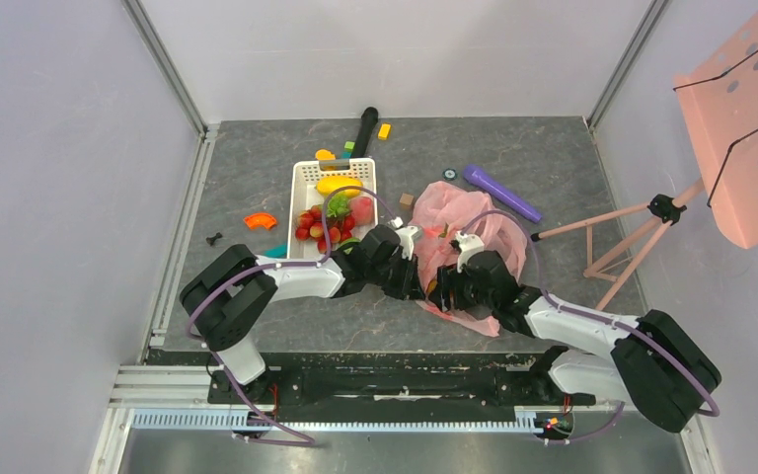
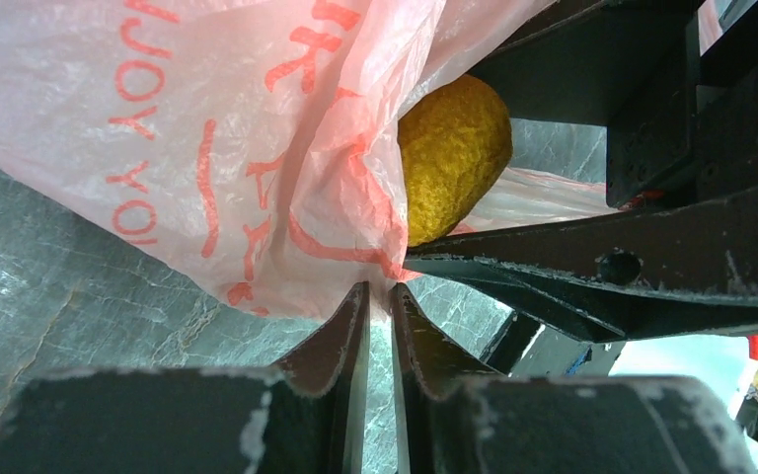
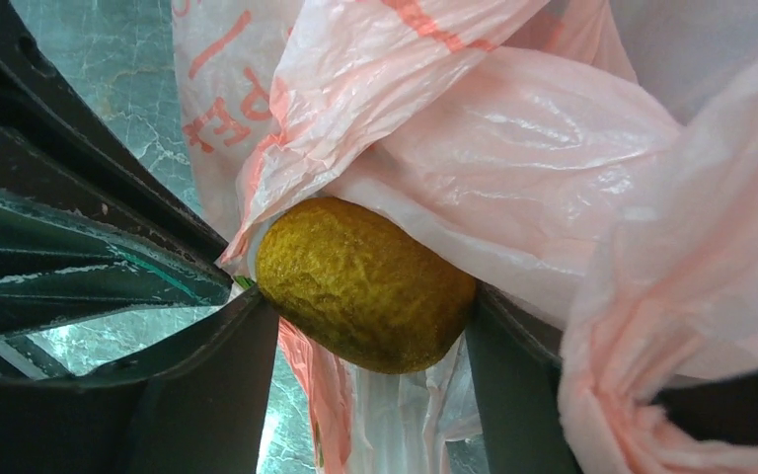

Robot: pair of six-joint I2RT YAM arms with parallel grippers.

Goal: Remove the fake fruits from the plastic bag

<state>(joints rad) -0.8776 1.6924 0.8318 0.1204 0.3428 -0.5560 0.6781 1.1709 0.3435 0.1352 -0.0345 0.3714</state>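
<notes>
Right fingers [image 3: 219, 395] clasping yellow fruit [image 3: 365, 286], fruit within pink bag [image 3: 553, 148]

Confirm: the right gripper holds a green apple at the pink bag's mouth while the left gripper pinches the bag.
Wrong fruit: the right wrist view shows the right gripper holding a rough-skinned yellow fruit, not a green apple. The left gripper does pinch the pink bag.

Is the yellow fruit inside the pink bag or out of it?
Partly out: the yellow fruit pokes from the plastic bag, film lying over one side.
</notes>
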